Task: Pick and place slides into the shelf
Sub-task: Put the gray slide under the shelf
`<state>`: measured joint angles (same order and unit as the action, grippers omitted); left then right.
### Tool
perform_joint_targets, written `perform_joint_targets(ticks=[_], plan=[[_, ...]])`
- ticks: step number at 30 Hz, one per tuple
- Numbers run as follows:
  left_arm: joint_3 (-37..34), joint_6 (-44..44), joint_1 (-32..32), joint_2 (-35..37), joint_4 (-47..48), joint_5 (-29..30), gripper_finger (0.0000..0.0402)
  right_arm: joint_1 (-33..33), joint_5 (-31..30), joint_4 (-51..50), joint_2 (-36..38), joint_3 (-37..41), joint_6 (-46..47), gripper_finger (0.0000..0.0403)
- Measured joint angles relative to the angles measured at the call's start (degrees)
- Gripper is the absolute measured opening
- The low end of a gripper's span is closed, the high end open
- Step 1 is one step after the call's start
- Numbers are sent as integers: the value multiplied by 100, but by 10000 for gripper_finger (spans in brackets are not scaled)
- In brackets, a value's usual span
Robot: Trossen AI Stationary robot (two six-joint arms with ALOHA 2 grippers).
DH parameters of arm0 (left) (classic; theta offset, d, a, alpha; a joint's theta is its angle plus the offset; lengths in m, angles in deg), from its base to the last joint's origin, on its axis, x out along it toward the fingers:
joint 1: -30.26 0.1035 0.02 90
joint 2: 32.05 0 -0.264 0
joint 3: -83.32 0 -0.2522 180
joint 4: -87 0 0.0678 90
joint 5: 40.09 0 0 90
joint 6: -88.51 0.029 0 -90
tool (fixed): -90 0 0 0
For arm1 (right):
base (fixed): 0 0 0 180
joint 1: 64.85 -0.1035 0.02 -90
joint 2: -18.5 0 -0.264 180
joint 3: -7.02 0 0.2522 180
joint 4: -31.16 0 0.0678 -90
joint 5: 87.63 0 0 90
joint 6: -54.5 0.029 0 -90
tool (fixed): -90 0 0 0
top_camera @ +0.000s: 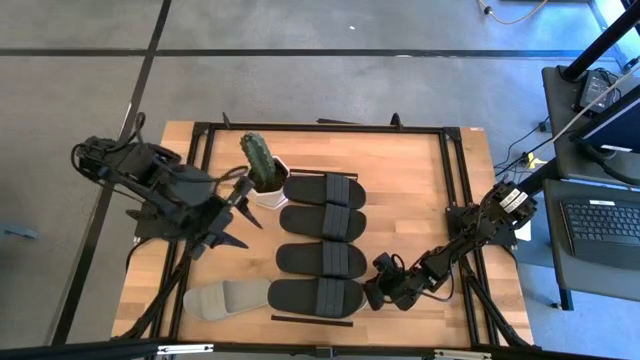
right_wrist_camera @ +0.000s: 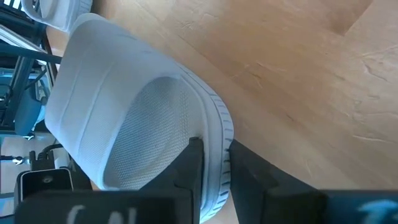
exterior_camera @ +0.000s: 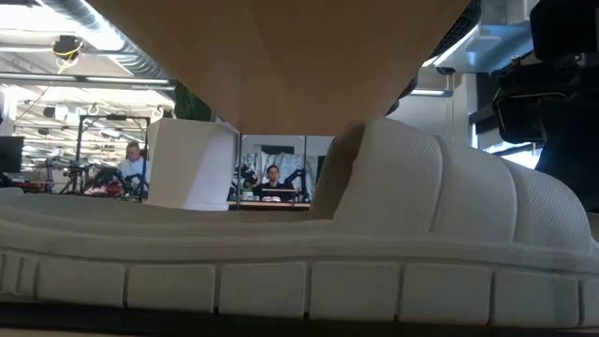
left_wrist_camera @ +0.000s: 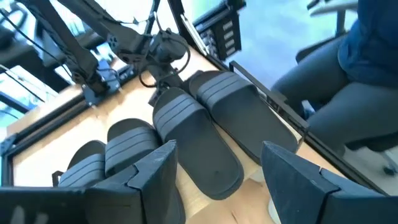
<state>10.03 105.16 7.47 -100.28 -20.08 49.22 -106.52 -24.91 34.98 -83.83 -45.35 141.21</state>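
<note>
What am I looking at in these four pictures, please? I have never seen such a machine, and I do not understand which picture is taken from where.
This is a robot with two dark arms working at a wooden table. Each arm ends in a two-finger gripper.

One picture looks straight down from above. One is taken from table height. The other two come from a small camera on each wrist.

On the table lie four black slides in a column. A pale slide lies near the left arm, and a potted plant stands beside the column.

The left gripper is open above the table beside the black slides and holds nothing. The right gripper is closed on the rim of another pale slide, as its wrist picture shows.
</note>
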Motion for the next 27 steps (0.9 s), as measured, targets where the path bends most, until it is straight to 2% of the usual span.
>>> perform_joint_targets(ticks=[14,23,27], plan=[[-4054,-158,-2,2939,-2981,146,221,15,0,110,-2,0,22,67],[-5719,-183,0,4324,-3949,190,221,15,-2,108,-2,0,-3,70],[-6177,-306,0,4792,-4078,324,221,15,0,108,-2,-1,-2,99]])
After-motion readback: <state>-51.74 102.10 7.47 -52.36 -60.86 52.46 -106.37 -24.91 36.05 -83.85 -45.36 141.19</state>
